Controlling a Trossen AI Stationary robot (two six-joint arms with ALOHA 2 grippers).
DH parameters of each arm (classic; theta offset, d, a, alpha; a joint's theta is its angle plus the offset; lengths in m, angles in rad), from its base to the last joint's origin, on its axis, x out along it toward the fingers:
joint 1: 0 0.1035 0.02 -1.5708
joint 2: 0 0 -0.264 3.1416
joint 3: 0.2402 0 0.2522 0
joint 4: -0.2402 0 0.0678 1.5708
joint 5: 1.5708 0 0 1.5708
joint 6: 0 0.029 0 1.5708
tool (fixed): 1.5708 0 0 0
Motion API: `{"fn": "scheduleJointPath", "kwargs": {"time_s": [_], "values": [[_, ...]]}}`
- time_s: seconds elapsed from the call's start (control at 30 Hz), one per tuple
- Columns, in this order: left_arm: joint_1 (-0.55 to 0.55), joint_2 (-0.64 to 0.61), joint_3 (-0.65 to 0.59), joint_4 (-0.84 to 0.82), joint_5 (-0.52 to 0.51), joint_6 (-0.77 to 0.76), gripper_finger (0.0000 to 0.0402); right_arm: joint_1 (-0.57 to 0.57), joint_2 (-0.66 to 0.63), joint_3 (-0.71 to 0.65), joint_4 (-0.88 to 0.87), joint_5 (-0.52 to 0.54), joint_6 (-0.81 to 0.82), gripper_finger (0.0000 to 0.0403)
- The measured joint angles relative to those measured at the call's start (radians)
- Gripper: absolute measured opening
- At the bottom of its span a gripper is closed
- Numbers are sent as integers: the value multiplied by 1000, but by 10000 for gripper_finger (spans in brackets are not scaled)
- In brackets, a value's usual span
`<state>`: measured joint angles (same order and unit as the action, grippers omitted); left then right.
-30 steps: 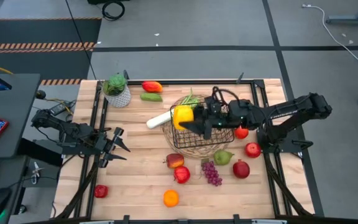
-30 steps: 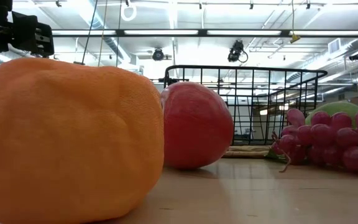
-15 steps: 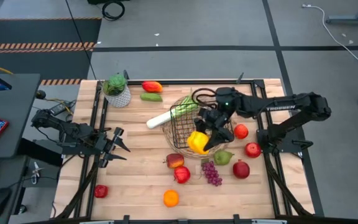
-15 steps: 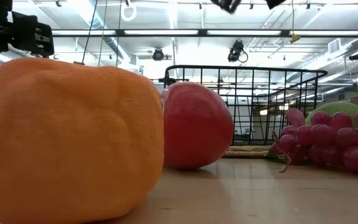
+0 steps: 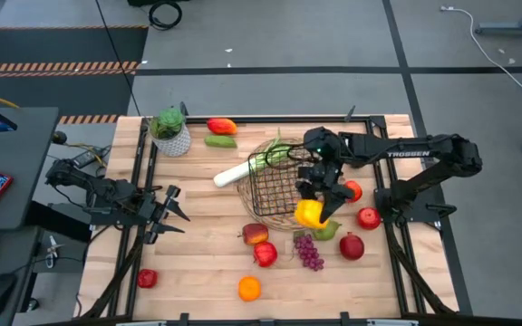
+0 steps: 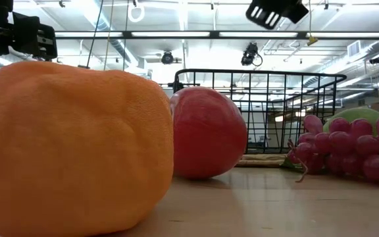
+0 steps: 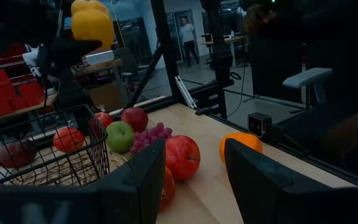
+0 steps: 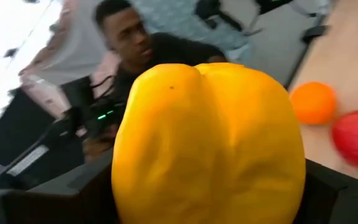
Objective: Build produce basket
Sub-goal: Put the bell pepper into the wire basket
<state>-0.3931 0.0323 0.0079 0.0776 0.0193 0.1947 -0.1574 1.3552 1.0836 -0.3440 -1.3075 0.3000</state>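
Carrying: right gripper [image 5: 316, 205] is clamped on the yellow pepper [image 5: 311, 214], held in the air over the basket's [image 5: 275, 192] near right corner, just above the green pear [image 5: 325, 229].
Changed: a second ago the pepper hung over the basket's far left side; it has swung across the basket and now sits at its edge, half outside.
Meaning: I judge the placement unfinished; the pepper is not in the basket, and a release here could drop it on the rim or onto the table.
Basket: on the wicker mat [image 5: 259, 156] mid-table, upright, unmoved; a leek [image 5: 239, 168] leans over its far left edge.
Loose produce: apples [image 5: 367, 217], grapes [image 5: 309, 251] and orange [image 5: 249, 288] lie on the table nearby.
Left gripper [image 5: 169, 210]: fingers apart, empty, parked at the table's left edge, unchanged.
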Motion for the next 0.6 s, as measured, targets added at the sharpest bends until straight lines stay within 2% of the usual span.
{"fn": "scheduleJointPath", "kwargs": {"time_s": [0.1,0.2,0.3,0.37,0.47,0.6], "values": [[0,0,0,0,0,0,172,-7,0,0,47,-56,62,337],[0,0,0,0,0,0,172,-31,0,0,106,-32,138,337],[0,0,0,0,0,0,172,-62,-1,0,119,93,173,337],[0,0,0,0,0,0,172,-79,-1,0,99,139,168,337],[0,0,0,0,0,0,172,-104,-1,0,64,185,126,337],[0,0,0,0,0,0,172,-124,-1,0,-41,345,41,337]]}}
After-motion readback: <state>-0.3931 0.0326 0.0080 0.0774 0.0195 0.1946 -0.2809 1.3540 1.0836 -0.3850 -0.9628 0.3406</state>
